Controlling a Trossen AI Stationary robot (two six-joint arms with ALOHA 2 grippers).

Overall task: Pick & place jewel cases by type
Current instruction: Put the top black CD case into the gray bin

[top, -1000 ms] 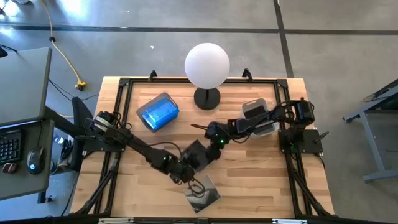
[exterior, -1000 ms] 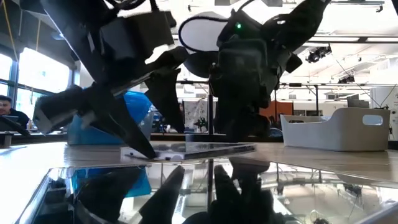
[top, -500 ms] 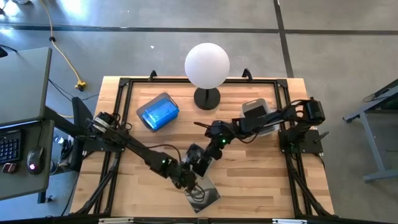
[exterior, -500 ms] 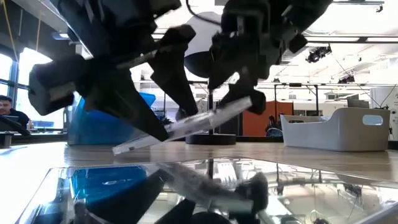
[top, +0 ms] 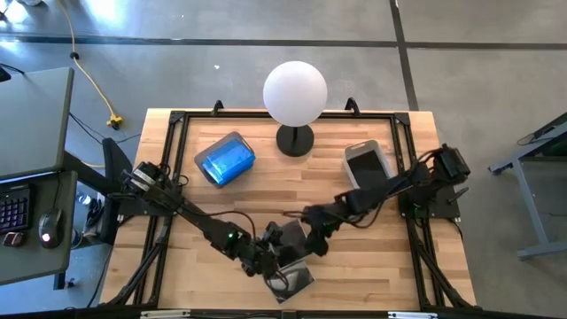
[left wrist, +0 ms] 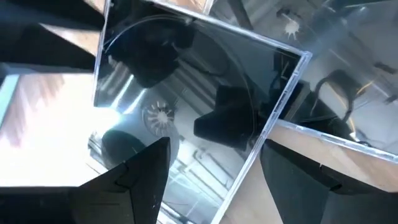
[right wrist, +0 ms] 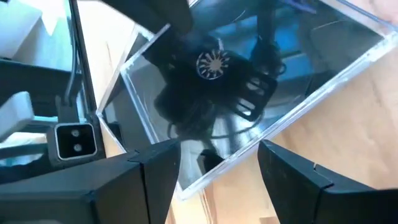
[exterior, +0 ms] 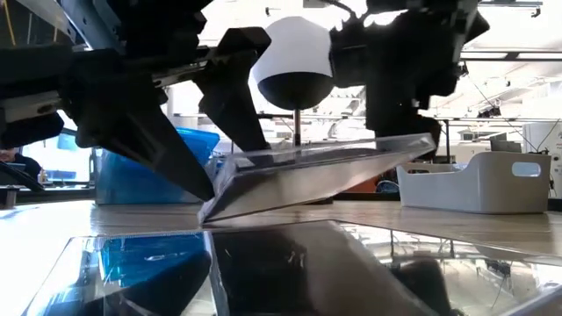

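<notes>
A glossy dark jewel case is tilted between my two grippers near the table's near edge. In the low view the jewel case has its left end low and its right end raised. My right gripper is at the raised end, its fingers partly apart around a corner. My left gripper is open, one finger on each side of the low end. A second dark case lies flat just nearer. Blue cases fill the left bin. My right gripper holds the tilted case by its near corner, which sits between the two fingers; they bear on the case's edges, not its faces. The fingers slant down from the table's right. The raised end is clear of the table. My left gripper has its fingertips beside the case's low end; I cannot tell whether they touch it.
A lamp with a white globe stands at the far middle. A grey bin with a dark case in it is at the far right. Bare wood lies to the near right. A desk with a keyboard is off the table's left.
The dark case lay flat a second ago; its right end has been lifted and it now stands tilted. It has also moved toward the near edge, over the second case. Both grippers moved toward the near edge with it, the right arm stretching farther out.
</notes>
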